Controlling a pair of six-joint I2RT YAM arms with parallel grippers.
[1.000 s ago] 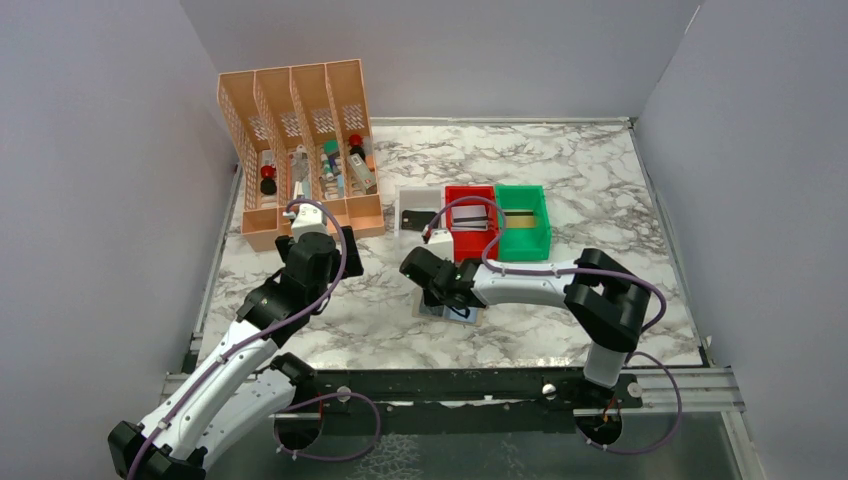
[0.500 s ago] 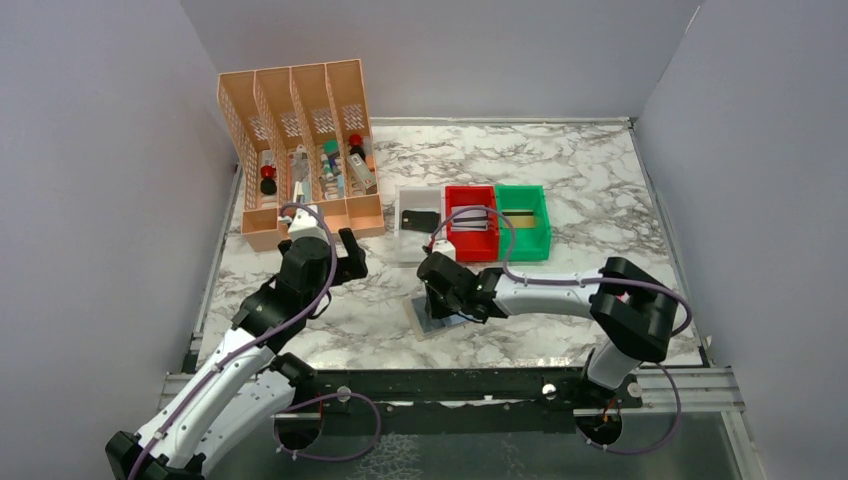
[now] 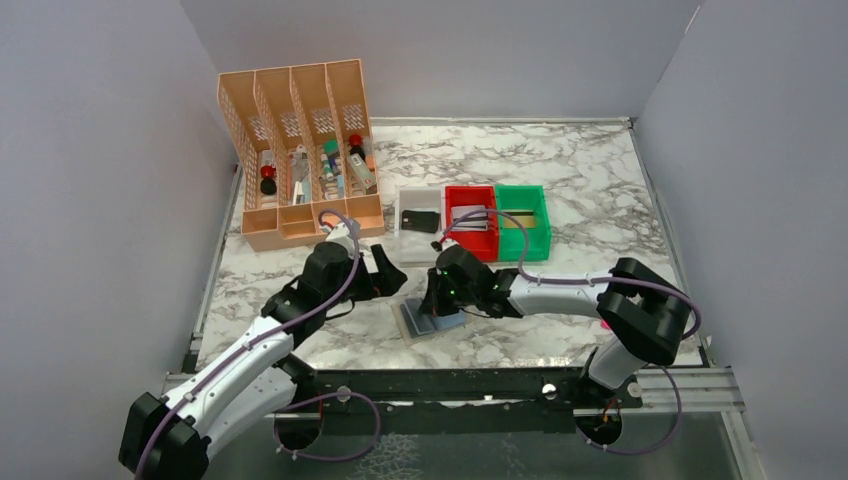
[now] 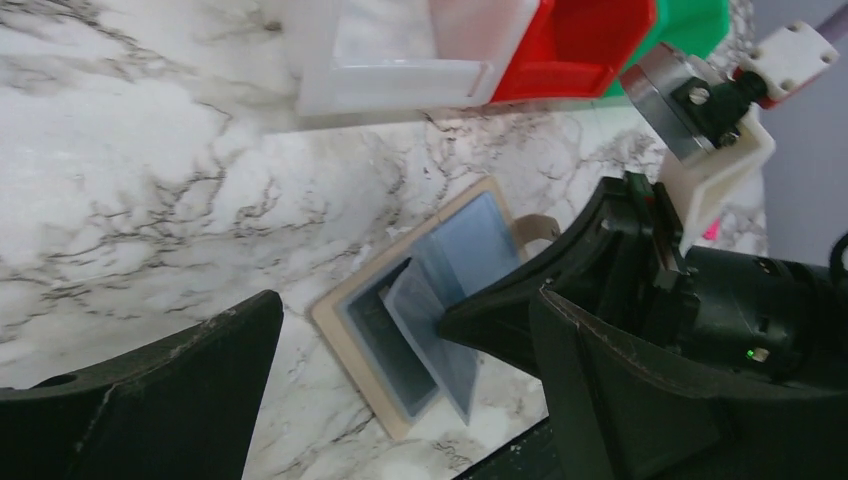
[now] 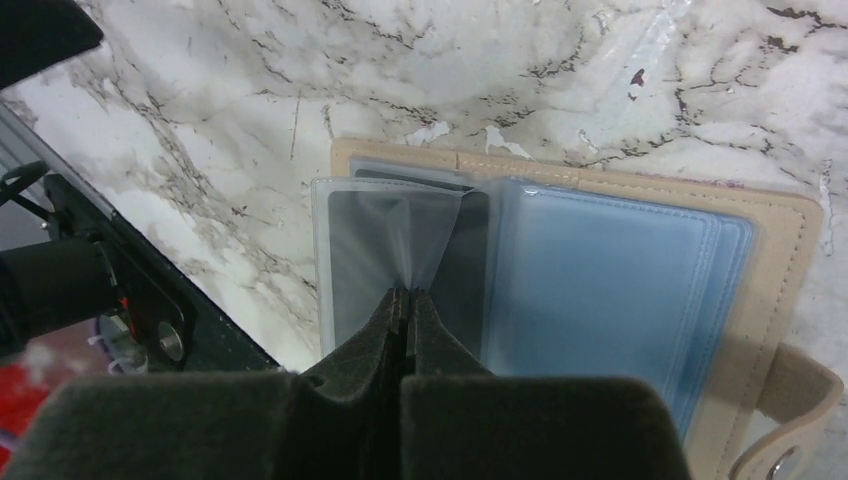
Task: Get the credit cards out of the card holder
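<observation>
Holder [image 5: 620,270] open | tan border, blue-grey sleeves | dark card [image 5: 345,240] perhaps inside

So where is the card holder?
In the top view, the card holder lies open on the table, under the right gripper, nearer than the white bin.

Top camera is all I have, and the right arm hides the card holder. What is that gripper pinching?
Observer: The right gripper is shut on a clear plastic sleeve of the card holder, raising it off the page beneath.
Operator: Does the holder lie open?
Observer: Yes, both blue-grey pages show, and its snap tab sticks out past the tan border.
Operator: And the left gripper, is it on anything?
Observer: No. The left gripper is open, with the holder showing between its fingers, and it grips nothing.
</observation>
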